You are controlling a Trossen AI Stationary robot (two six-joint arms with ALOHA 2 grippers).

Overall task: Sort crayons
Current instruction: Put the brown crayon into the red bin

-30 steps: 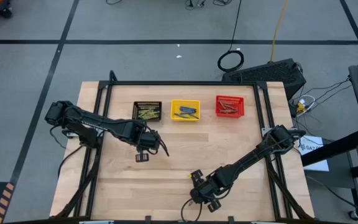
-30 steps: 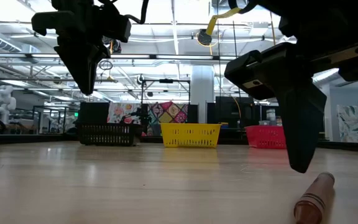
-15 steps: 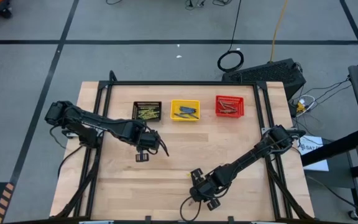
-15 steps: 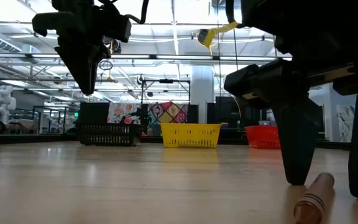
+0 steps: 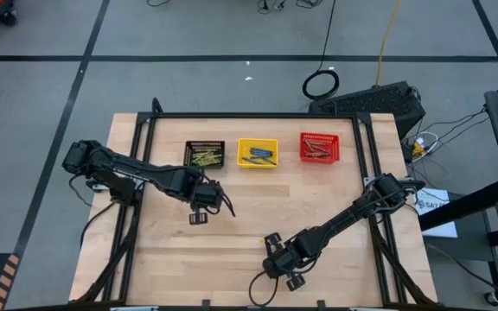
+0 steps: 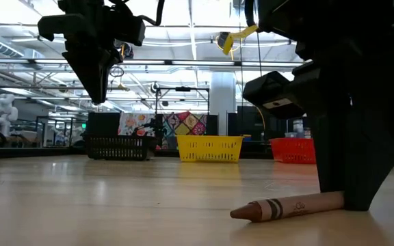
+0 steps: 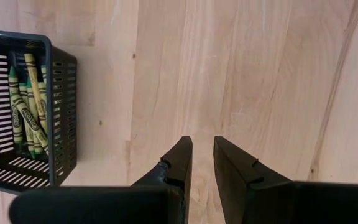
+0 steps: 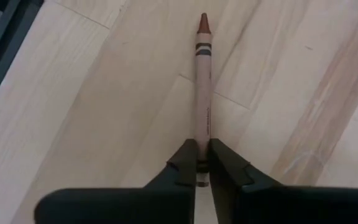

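Observation:
A brownish-red crayon (image 8: 201,87) lies flat on the wooden table near its front edge, and my right gripper (image 8: 197,163) is shut on it. In the low view the crayon (image 6: 289,206) stretches out from the right gripper (image 6: 347,195) along the tabletop. My left gripper (image 7: 202,144) hangs above the table at the left (image 5: 201,212), beside the black basket (image 7: 61,112). Its fingers stand slightly open with nothing between them. Green and olive-yellow crayons (image 7: 27,118) lie in that basket. My right gripper pinches the crayon's blunt end (image 8: 199,146) between its two fingers. The fingers come from above, slanting down, and the crayon runs forward from between them. It lies flat on the table, its pointed tip (image 6: 238,213) away from the fingers.
Three mesh baskets stand in a row at the table's far side: black (image 5: 205,155), yellow (image 5: 258,153) with blue crayons, red (image 5: 319,147) with brownish-red ones. Bare wood lies between the baskets and the grippers. A black frame runs along the table's edges (image 5: 249,115).
My right gripper has sunk to the tabletop with its fingers on either side of the crayon, then shut on its blunt end. The crayon has swung about on the table and now lies sideways to the low camera instead of end-on.

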